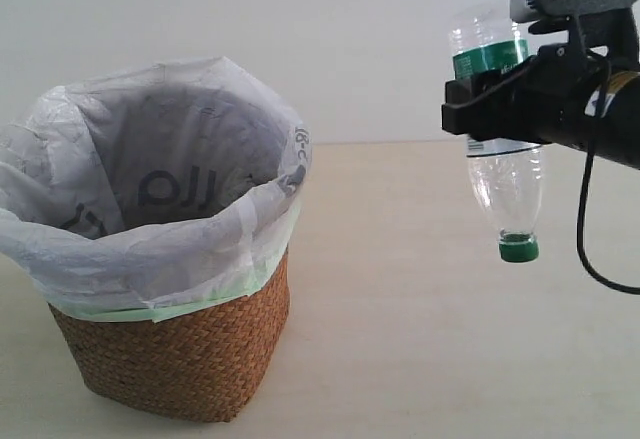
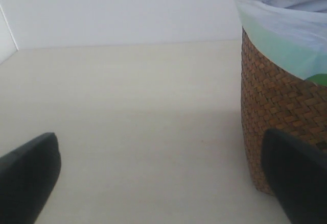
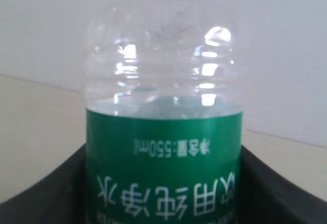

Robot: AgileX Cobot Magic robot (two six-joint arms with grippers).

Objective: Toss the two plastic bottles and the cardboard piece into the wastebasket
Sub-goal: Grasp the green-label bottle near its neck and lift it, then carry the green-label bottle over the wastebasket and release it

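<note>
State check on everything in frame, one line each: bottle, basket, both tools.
Slim clear plastic bottle with green label and green cap: capped, upside down, held in the air, not over the basket.
Round brown woven wicker wastebasket: upright, bag-lined, contents hidden.
Right tool: shut on the bottle.
Left tool: open, empty, low beside the wastebasket.

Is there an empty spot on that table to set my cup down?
The table lies bare between the wastebasket and the upside-down bottle, and under that bottle. The left wrist view shows more bare top beside the basket. Crowded: the air at the right, where the right arm's fingers grip the bottle.
</note>
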